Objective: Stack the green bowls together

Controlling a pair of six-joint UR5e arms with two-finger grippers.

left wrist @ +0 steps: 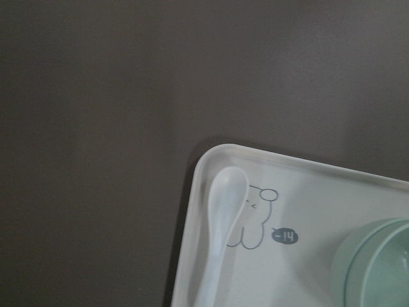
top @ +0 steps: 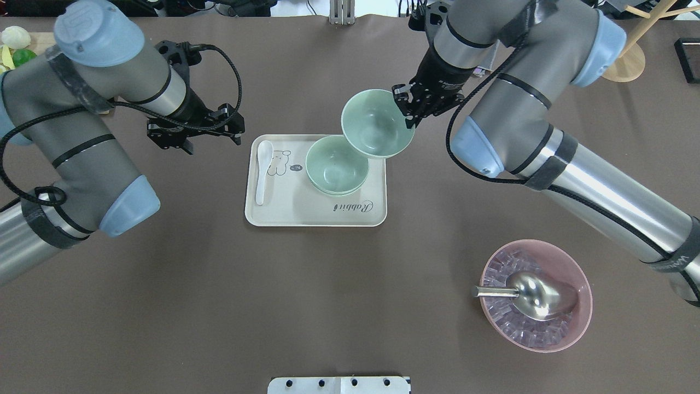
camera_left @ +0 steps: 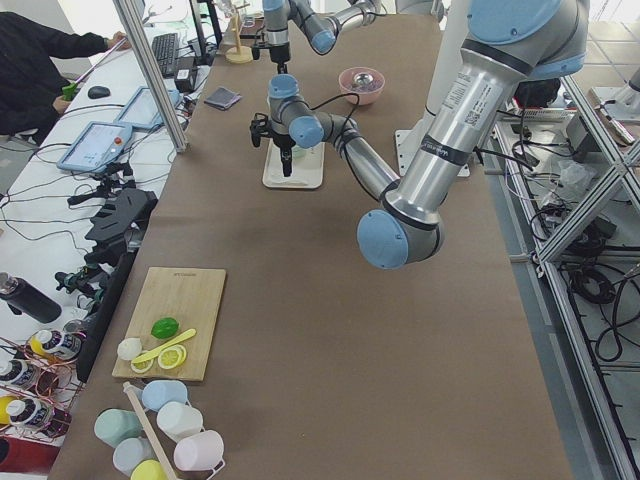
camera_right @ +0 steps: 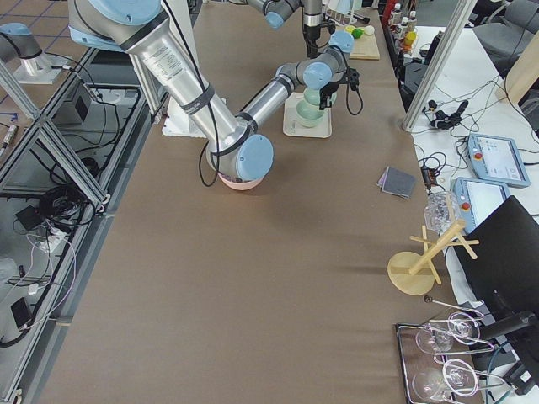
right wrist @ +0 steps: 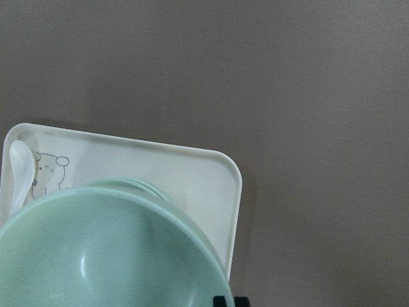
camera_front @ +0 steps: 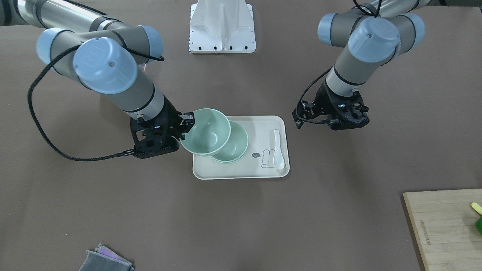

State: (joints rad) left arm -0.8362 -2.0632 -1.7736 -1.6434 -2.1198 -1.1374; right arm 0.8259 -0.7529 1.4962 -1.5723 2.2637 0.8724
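Over the tray's right end hangs the held bowl, mouth up and slightly tilted, its rim pinched between the jaws of the right gripper. It overlaps the edge of the tray bowl, which sits upright near the middle of the tray. A doubled rim line suggests the tray bowl may already be two nested, though I cannot tell for sure, nor whether the held bowl touches it. A white spoon lies along the tray's opposite end. The left gripper hovers over the table just beside that end, carrying nothing, its jaws spread wide. The step in hand looks like carrying the held bowl in for placement. The next move calls for shifting it inward until centred over the tray bowl, levelling it, lowering it to seat, then letting go of the rim without dragging the stack.
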